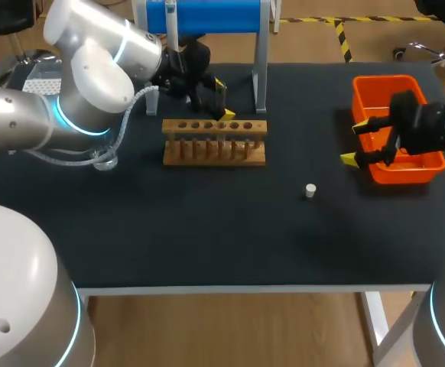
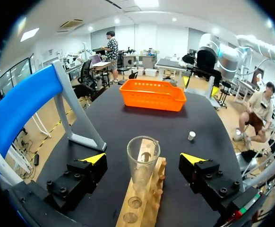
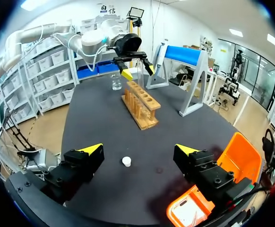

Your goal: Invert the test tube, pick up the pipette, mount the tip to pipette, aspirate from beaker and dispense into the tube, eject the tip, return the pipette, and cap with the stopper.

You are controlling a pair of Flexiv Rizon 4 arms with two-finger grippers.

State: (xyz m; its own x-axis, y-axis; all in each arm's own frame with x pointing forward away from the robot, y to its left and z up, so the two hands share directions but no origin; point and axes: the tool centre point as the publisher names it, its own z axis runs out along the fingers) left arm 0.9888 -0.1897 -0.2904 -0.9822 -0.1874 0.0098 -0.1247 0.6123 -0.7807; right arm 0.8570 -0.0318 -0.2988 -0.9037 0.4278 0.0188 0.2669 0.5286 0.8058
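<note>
Left wrist view: the left hand [image 2: 143,159] stands wide, its yellow tips on either side of the test tube [image 2: 143,165] and clear of it. The tube sits upright in the wooden rack [image 2: 140,208], mouth up. It looks like thin glass: probably light, stiff, slick and easily cracked, so grip the bare wall below the rim, gently.

Right wrist view: the right hand [image 3: 138,150] is also wide and empty, over the table [image 3: 99,123] near the white stopper [image 3: 126,161].

Head view: that hand hangs beside the orange basket [image 1: 379,79].
</note>
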